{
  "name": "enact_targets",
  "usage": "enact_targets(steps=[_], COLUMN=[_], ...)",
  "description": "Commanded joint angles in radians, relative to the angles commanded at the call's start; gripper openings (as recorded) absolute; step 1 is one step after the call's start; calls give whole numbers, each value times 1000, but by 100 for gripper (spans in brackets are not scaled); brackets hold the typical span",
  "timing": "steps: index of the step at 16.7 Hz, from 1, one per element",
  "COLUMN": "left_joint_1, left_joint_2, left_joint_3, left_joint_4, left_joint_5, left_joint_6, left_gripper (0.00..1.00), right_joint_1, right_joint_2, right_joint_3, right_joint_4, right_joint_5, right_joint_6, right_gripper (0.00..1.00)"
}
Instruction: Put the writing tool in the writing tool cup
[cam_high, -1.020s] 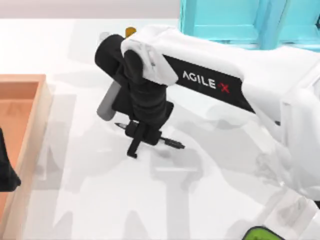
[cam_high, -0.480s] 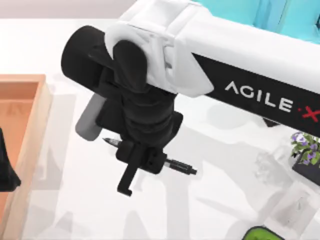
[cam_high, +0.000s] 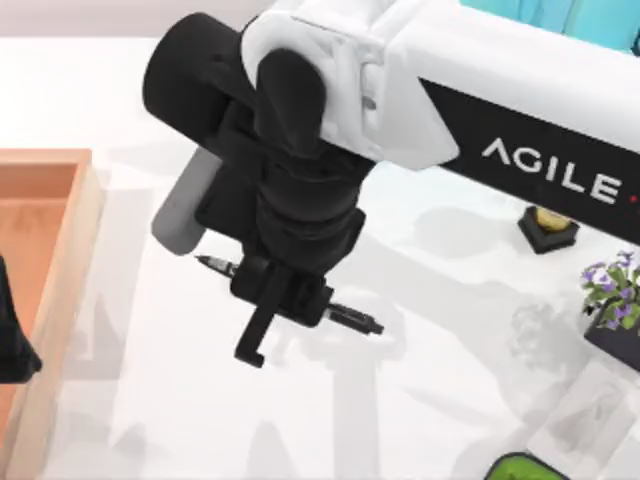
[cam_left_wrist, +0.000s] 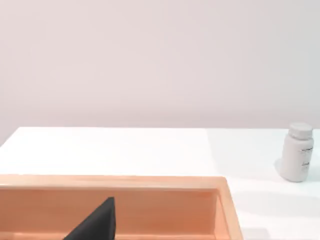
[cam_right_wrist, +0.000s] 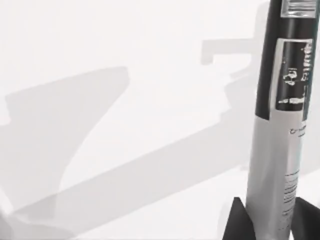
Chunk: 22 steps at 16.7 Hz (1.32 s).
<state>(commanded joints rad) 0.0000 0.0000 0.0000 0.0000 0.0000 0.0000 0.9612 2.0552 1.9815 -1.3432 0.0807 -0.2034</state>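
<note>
Right gripper (cam_high: 285, 300) clamps the black marker pen (cam_high: 350, 318) crosswise at mid-length, apparently lifted clear of the white surface (cam_high: 420, 400), long axis level, tips pointing left and right; no cup visible, left arm parked beside the wooden tray (cam_high: 60, 250)

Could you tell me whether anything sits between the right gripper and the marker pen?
Nothing does: the right gripper is already shut on the marker pen, whose barrel runs between the fingertips in the right wrist view.
</note>
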Motion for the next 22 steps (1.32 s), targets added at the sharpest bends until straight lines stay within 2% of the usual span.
enact_targets(steps=[3,6,18,22], left_joint_1=[0,0,0,0], left_joint_2=[0,0,0,0], left_joint_3=[0,0,0,0], left_joint_4=[0,0,0,0], left_joint_5=[0,0,0,0], left_joint_6=[0,0,0,0], left_gripper=[100,100,100,100], right_joint_1=[-111,-284,-1249,-1498], right_joint_2=[-47,-84,-146,-140], right_joint_3=[-44,-138,-657,-776], right_joint_4=[148,352,1181,1365], right_joint_5=[-153,-365,-1401,-1646], right_joint_6=[-76,-159,-366,-415], right_gripper=[0,0,0,0])
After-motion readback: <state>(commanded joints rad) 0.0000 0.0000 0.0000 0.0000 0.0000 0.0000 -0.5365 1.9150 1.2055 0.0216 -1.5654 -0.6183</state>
